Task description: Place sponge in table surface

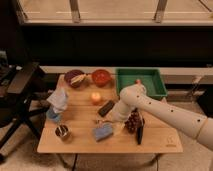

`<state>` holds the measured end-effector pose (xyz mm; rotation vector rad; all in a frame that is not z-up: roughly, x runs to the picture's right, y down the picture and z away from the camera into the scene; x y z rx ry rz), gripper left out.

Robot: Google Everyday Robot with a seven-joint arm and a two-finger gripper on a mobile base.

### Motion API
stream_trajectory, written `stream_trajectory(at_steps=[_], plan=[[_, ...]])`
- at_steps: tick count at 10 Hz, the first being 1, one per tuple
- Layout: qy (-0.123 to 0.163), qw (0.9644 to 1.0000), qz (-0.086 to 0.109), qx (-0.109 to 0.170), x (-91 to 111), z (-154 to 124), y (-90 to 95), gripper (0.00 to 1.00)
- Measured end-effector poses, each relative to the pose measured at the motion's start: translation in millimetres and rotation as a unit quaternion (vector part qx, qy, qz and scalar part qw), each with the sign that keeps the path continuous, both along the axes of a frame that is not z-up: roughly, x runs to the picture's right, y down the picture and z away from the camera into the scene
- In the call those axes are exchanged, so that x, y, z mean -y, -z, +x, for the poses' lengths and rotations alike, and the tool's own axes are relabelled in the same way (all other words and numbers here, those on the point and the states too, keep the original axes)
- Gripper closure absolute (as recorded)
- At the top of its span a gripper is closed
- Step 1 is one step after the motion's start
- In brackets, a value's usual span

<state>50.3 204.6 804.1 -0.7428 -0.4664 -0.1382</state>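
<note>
Two bowls sitting at the far edge (dark bowl point(75, 78), red bowl point(101, 77)), one green bin point(145, 80) lying far right, one orange fruit point(95, 97), one grape bunch point(133, 122), one blue sponge point(103, 132) lying near, one gripper point(115, 121) hanging just right of it.

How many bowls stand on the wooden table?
2: a dark round bowl at the back edge of the wooden table, and a red round bowl between it and the green tray. The end effector is beside the blue sponge, just right of it.

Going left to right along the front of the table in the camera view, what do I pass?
From the left: small dark round cup, blue sponge, end effector just right of the sponge, dark bunch of grapes.
</note>
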Motion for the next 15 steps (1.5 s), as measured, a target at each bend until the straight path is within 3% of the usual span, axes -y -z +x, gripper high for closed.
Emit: stream_trajectory(at_steps=[9, 12, 15], plan=[[-0.015, 0.9993, -0.033, 0.013, -30.1, -18.7, -17.9, 0.23], [-0.017, 0.9991, -0.032, 0.024, -31.0, -18.2, -16.0, 0.54], [-0.032, 0.9994, -0.007, 0.005, -14.2, 2.0, -4.3, 0.84]])
